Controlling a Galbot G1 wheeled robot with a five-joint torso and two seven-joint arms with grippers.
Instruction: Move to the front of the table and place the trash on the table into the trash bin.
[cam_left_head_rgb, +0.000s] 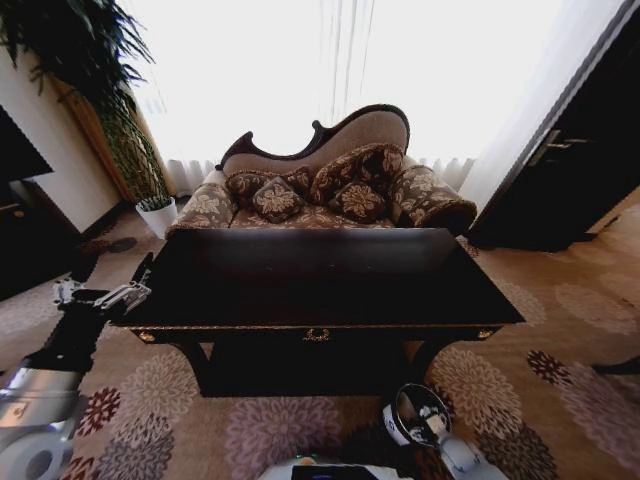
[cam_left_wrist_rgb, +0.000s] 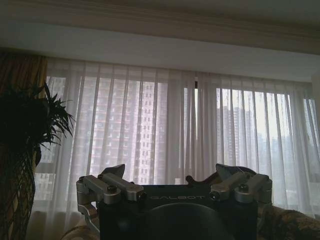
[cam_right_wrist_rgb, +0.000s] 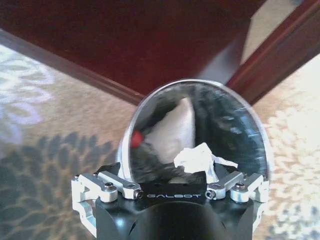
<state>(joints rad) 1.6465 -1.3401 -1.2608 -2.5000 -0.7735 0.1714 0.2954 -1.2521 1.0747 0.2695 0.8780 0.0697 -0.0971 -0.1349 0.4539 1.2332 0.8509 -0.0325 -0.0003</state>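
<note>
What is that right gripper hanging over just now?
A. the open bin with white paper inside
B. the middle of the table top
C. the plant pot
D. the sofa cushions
A: in the right wrist view the right gripper sits directly above the trash bin, whose dark lining holds a white tissue lump; the head view places the bin on the carpet before the table.

A large rectangular tabletop (cam_left_head_rgb: 330, 285), glossy black-brown with gold edge trim and a gold wreath emblem at the middle of its front edge, is seen on carved legs. The trash bin (cam_left_head_rgb: 418, 415), round with a dark lining, is stood upright on the floor below the front edge, toward the right corner. White crumpled trash (cam_right_wrist_rgb: 197, 159) is seen lying inside it.
</note>
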